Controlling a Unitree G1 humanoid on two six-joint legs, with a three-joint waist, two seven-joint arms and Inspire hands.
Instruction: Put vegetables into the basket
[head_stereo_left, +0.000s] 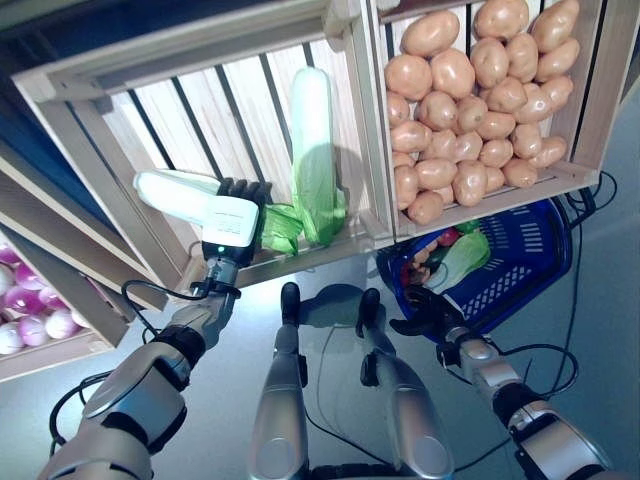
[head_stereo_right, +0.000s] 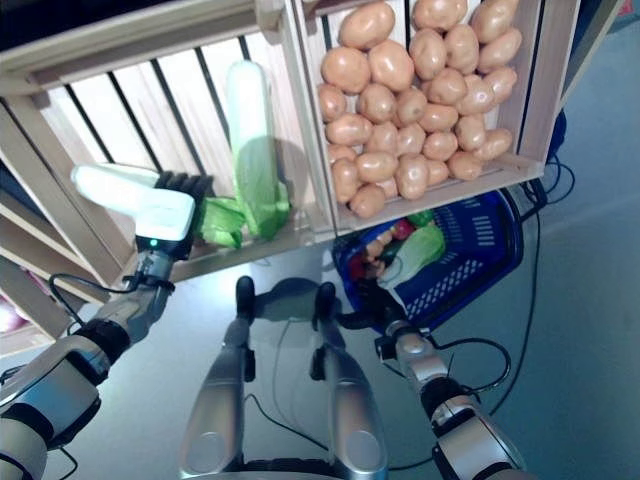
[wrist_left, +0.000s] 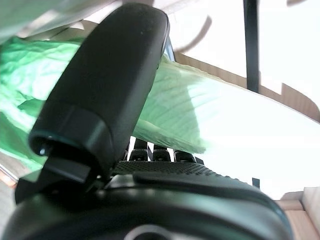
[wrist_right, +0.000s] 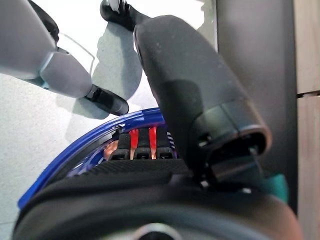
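Nearest, the right robot hand (head_stereo_left: 425, 312) is open over the rim of the blue plastic basket (head_stereo_left: 520, 270). Above-left of that basket, in the slatted wooden crate (head_stereo_left: 200, 110), the left robot hand (head_stereo_left: 235, 215) is open at a pale green-leafed cabbage (head_stereo_left: 175, 192); another stands beside it. The picking step looks underway; the next move calls for gripping and carrying the cabbage across into the basket.

Cabbages (head_stereo_left: 318, 150) lie in the crate (head_stereo_left: 120, 85) left of the potatoes (head_stereo_left: 470, 100); basket (head_stereo_left: 520, 265) below.

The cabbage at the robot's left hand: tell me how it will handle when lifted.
The cabbage is long, so it may tilt in the left robot hand, which is still open near its leafy end. Its green leaves look thin and floppy. The pale stalk seems smooth, possibly slippery.
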